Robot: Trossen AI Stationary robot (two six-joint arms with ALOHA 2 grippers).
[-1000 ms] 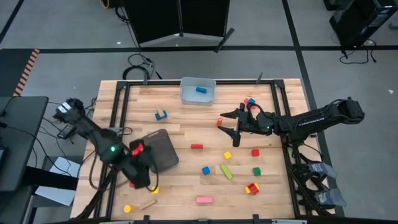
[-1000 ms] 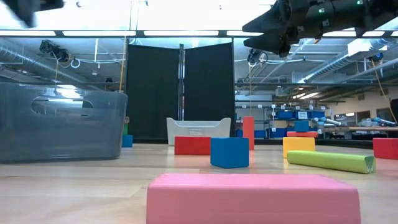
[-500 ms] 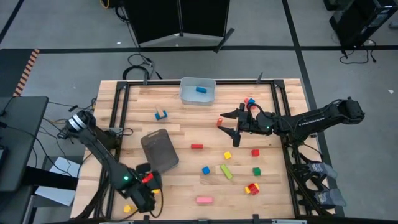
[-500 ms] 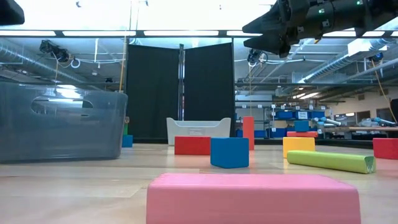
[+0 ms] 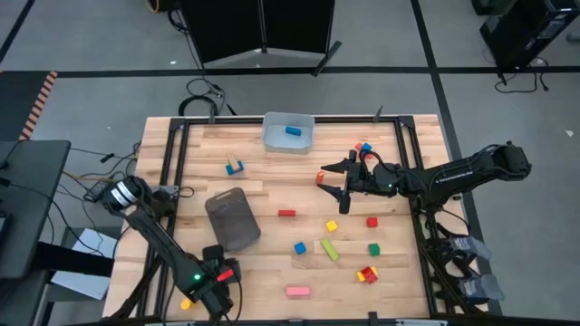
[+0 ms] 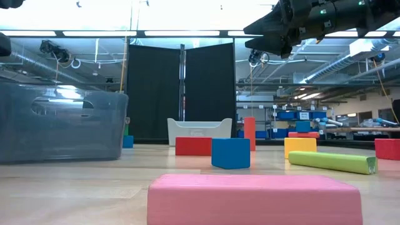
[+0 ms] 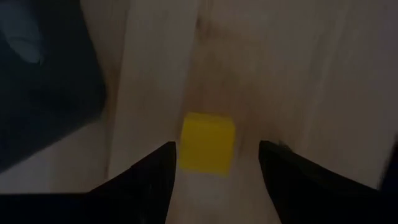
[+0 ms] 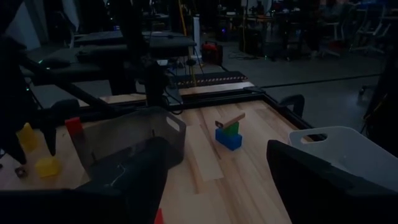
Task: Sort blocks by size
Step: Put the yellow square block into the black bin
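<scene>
My left gripper (image 5: 221, 281) is open near the table's front left, fingers pointing down. A yellow cube (image 7: 207, 142) lies on the wood between its two fingers (image 7: 155, 177), untouched. My right gripper (image 5: 332, 177) is open and empty, raised above the table right of centre; it also shows in the low view (image 6: 270, 32). Loose blocks lie on the wood: a red bar (image 5: 286, 214), a blue cube (image 5: 300, 246), a green bar (image 5: 328, 250), a pink bar (image 5: 296, 291), and a yellow cube (image 5: 332, 226).
A dark grey tray (image 5: 233, 218) lies left of centre. A light bin (image 5: 288, 133) at the far edge holds a blue block. A small blue, green and wood stack (image 5: 235, 167) stands far left. A yellow piece (image 5: 186, 304) lies by the front left corner.
My left gripper has gone from beside the dark grey tray toward the table's near edge and now stands over the yellow cube.
</scene>
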